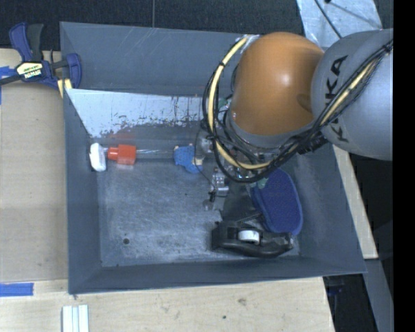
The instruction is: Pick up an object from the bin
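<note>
My gripper (214, 185) hangs below the arm's wrist over the right half of the bin, just left of a dark blue oval object (282, 203). In front of it, against the bin's near right wall, lies a black object with a small white round part (250, 239). To its left a clear tube (152, 153) lies across the bin's back, with a white cap and a red plug at its left end. The tube's blue end sits close beside the gripper.
The arm's wrist, with its orange cover and looped cables, hides the right rear of the bin. Bare bin floor stretches across the left and middle front.
</note>
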`<state>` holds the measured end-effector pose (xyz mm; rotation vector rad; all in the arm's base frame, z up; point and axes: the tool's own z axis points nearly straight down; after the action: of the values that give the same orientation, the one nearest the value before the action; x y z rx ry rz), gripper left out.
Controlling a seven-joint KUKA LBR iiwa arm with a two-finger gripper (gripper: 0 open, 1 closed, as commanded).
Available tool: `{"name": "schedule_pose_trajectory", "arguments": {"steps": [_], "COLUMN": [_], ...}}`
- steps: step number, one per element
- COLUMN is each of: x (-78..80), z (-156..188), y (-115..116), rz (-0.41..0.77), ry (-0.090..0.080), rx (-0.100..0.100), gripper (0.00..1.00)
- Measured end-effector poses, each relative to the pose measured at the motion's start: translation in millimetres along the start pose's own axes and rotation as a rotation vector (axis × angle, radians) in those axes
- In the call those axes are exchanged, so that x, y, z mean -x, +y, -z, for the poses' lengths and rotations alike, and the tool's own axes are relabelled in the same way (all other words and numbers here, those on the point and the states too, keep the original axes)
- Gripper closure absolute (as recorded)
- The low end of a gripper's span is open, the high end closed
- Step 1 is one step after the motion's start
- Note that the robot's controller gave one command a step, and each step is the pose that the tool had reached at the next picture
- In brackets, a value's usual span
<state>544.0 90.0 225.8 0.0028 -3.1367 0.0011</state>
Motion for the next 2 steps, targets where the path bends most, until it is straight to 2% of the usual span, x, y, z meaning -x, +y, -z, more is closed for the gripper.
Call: {"name": "schedule_pose_trajectory", "arguments": {"steps": [1, 2], "x": [72.4, 68.0], "z": [-153, -124], "y": [-22, -11], "rz": [-0.200, -0.295], "ry": [-0.023, -0.011], "rx": [0.004, 0.003], "gripper": [0.00, 0.00]}}
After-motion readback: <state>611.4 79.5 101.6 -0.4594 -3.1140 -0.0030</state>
